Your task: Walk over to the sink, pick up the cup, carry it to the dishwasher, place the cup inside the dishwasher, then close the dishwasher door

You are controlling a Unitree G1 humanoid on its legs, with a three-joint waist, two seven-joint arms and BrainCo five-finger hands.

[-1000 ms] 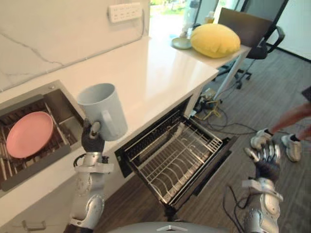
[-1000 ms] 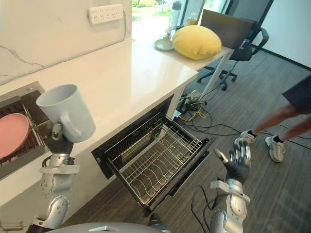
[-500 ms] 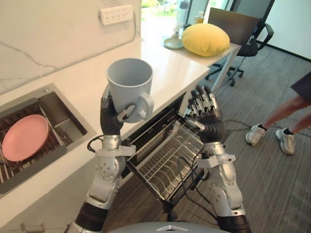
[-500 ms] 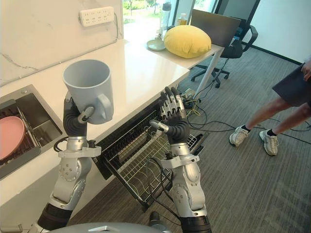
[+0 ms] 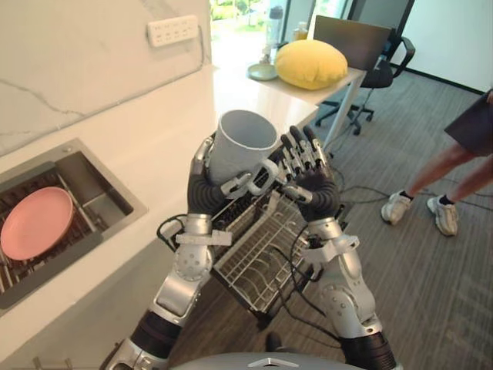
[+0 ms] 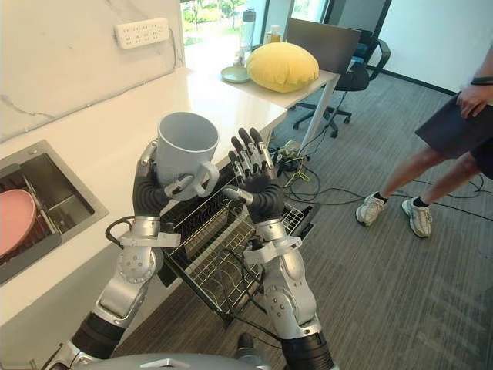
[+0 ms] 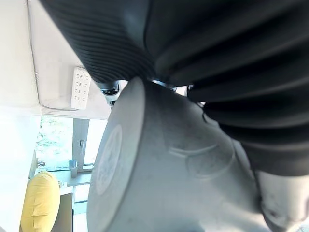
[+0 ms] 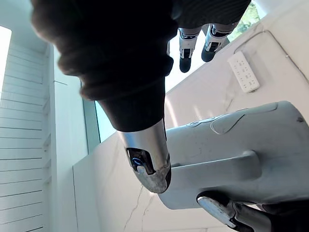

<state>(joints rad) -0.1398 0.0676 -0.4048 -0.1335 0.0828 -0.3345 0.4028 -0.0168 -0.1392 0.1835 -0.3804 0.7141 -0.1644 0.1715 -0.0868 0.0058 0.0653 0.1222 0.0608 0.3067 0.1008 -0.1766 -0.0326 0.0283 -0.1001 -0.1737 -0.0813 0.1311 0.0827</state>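
Left eye view, cup: the grey cup (image 5: 240, 146) was upright, mouth up, raised above the pulled-out dishwasher rack (image 5: 258, 258), just off the front edge of the white desk (image 5: 146, 131).
Left eye view, left hand: the left hand (image 5: 202, 191) was wrapped round the cup's lower body, its thumb lying by the handle.
Left eye view, right hand: the right hand (image 5: 312, 183) stood just beside the handle, fingers straight, spread and pointing up, gripping nothing.
Left eye view, surroundings: a pink plate (image 5: 35, 225) lay in the sink (image 5: 96, 181) to the left, and a yellow cushion (image 5: 310, 63) sat at the desk's far end.
Right eye view, cup: the handle faced the right hand, with the rack directly below both hands.
Right eye view, floor: a person (image 6: 451, 127) stood on the grey floor to the right, well apart.
Left wrist view, cup: its base and side pressed close against the dark ribbed cover.
Right wrist view, right hand: the thumb crossed in front of the cup's handle, though whether it touched could not be told. The fingers were straight.
Right wrist view, left hand: one dark-tipped finger sat under the handle.
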